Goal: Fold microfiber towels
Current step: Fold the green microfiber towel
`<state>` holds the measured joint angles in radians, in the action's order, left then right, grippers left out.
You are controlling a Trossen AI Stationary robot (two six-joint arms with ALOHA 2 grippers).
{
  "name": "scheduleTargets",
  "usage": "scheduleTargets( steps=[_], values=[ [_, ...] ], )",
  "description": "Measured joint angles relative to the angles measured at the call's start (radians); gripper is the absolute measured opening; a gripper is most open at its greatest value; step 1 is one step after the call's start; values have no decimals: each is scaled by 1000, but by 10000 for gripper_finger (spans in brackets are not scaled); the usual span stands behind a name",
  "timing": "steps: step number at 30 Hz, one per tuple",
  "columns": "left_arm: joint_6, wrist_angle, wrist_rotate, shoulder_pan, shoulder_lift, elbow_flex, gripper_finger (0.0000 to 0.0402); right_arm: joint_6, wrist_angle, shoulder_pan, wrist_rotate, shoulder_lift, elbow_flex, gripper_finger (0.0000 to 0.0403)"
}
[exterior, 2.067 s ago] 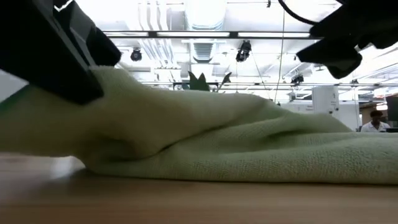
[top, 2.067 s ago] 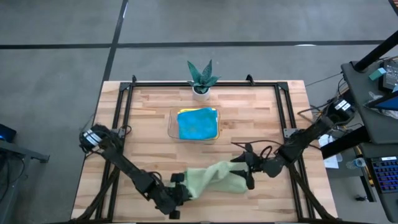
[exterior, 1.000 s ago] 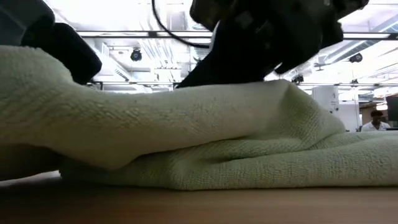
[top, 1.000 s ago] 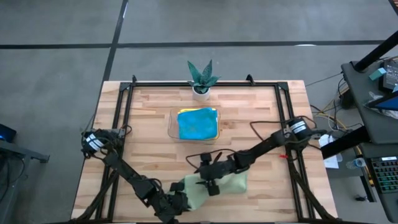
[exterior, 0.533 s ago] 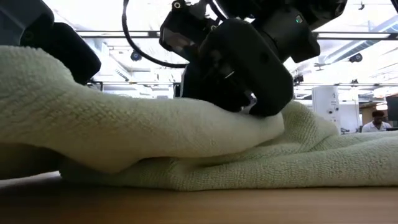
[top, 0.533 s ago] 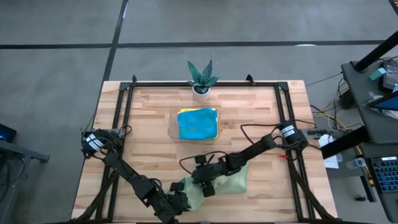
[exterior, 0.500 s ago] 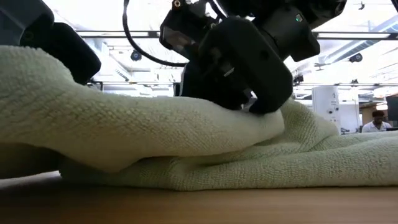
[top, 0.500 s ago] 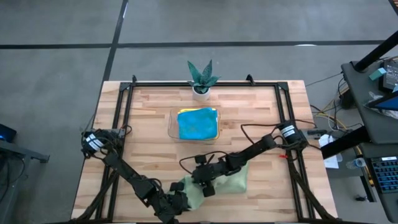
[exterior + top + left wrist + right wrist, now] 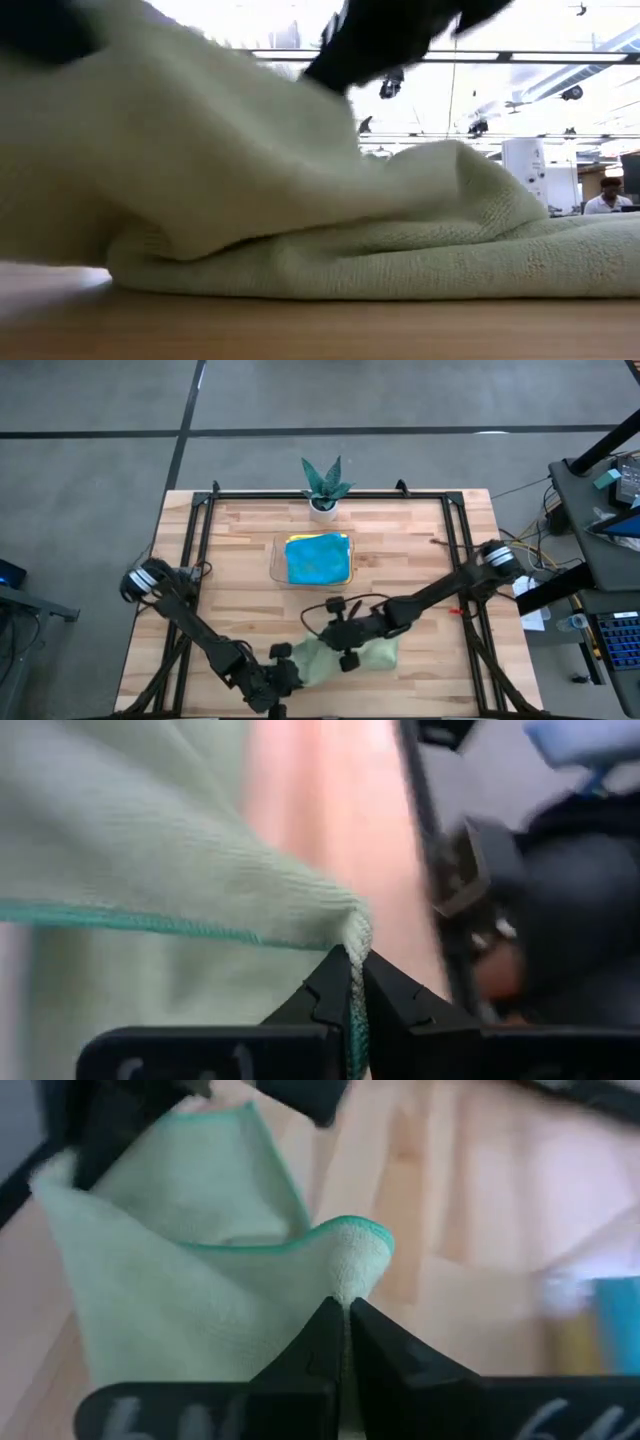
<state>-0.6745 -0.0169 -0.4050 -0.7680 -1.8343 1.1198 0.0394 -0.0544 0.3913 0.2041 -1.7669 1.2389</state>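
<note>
Pale wooden planks of the table (image 9: 240, 560), framed by a black metal rail, carry the work at this moment. Fingers (image 9: 330, 995) of the left gripper (image 9: 283, 672) are pressed together on a hemmed corner of the pale green towel (image 9: 345, 655), the teal-stitched edge running out sideways from the pinch in the left wrist view. Fingers (image 9: 318, 1342) of the right gripper (image 9: 345, 648) are likewise clamped on a raised fold of the same cloth, its rounded teal-trimmed edge standing up just beyond the tips. Both grippers sit close together at the near edge of the table, the left one at the towel's left end and the right one over its middle. Seen from table height, the pale green towel lies bunched and partly doubled over itself, a thick fold lifted on the left and flatter layers resting on the wood to the right. Each dark arm reaches in from its own side of the table. Farther back, near the table's centre, a clear plastic tray (image 9: 276, 563) holds a teal-blue towel (image 9: 318, 559) with a strip of yellow towel (image 9: 345, 540) showing at its edge. A small potted plant (image 9: 324, 485) stands at the far rail. A person (image 9: 605, 195) is visible in the room beyond.
</note>
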Motion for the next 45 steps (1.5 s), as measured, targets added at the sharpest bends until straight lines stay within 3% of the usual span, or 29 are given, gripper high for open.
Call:
scheduleTargets(
  steps=[7, 13, 17, 27, 34, 40, 45],
  values=[
    [40, -118, -200, 11, 209, 0, 0, 43, -137, 34, 119, 240, -10, 9],
    [254, -94, -370, 19, 368, 0, 0, 93, -169, 39, 182, 431, -12, 9],
    [383, -95, -425, 45, 447, 0, 0, 157, -147, 32, 258, 533, -12, 9],
    [591, -62, -431, 196, 690, 2, 0, 304, -141, 1, 337, 663, 87, 9],
    [663, -74, -340, 258, 836, 1, 0, 355, -187, -16, 378, 663, 173, 8],
    [591, -78, -300, 243, 823, -37, 0, 258, -296, -12, 369, 670, 169, 8],
    [424, -74, -152, 206, 732, -86, 0, 59, -462, -12, 191, 665, 120, 8]
  ],
)
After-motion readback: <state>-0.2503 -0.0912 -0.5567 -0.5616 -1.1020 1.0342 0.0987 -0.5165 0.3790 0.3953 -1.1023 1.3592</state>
